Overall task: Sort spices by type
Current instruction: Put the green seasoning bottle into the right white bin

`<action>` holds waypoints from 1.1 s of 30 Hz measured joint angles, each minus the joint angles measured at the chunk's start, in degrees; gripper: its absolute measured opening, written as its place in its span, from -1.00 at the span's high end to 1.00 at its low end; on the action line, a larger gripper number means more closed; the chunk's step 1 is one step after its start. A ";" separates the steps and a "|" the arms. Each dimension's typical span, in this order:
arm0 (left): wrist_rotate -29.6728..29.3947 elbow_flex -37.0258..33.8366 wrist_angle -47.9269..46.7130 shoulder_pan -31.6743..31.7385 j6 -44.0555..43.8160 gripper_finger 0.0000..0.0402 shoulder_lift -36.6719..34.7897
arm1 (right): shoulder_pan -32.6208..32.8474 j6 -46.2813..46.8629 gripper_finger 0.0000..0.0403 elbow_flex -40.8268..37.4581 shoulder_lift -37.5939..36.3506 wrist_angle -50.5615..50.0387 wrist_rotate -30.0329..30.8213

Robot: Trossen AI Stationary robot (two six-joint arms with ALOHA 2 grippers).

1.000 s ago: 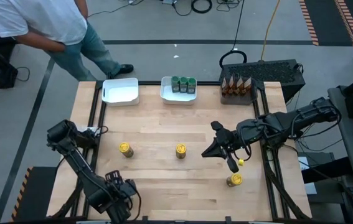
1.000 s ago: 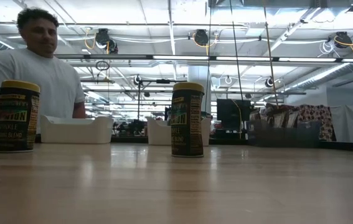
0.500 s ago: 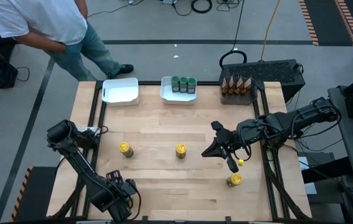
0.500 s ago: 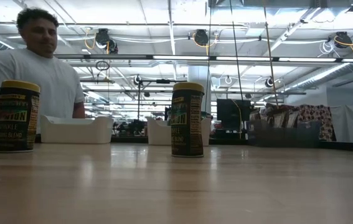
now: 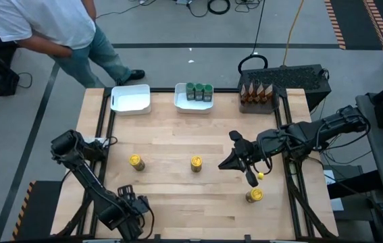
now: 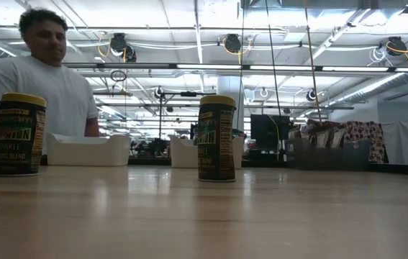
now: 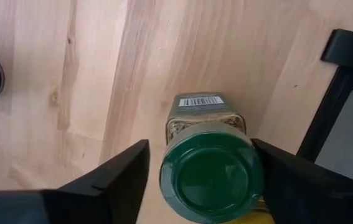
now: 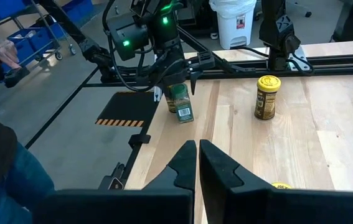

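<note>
Left tool (image 7: 204,180) open astride green-lidded jar (image 7: 210,171); right tool (image 8: 198,163) shut, empty.

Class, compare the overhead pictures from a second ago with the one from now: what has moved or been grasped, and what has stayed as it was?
Very little. The left gripper, at the table's near left corner, has shifted slightly; its fingers straddle a green-lidded jar without visibly closing on it. The right gripper stays shut above the table's right side. The three yellow-lidded jars on the table and the green-lidded jars in the white tray have not moved.
</note>
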 joint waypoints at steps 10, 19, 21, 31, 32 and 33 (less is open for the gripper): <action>1.39 0.00 -0.08 0.00 3.01 -0.05 0.00 | -0.17 0.00 1.00 0.00 0.00 0.01 0.00; 1.24 0.00 -2.17 2.85 7.15 -0.08 -5.70 | -1.06 0.00 1.00 0.00 0.00 -0.01 -0.07; -0.18 0.00 -3.30 4.07 7.64 -0.08 -8.34 | -1.39 0.00 1.00 0.00 0.00 -0.01 -0.07; -4.00 0.02 -5.26 17.10 21.23 -0.08 -21.73 | -4.04 -1.98 1.00 0.00 0.00 -0.15 -0.24; -4.00 0.07 -5.26 19.16 23.37 -0.08 -22.70 | -4.48 -2.14 1.00 0.00 0.00 -0.38 -0.33; -4.02 0.47 -5.32 21.28 25.83 -0.08 -23.36 | -5.00 -2.25 1.00 0.00 0.00 -0.78 -0.39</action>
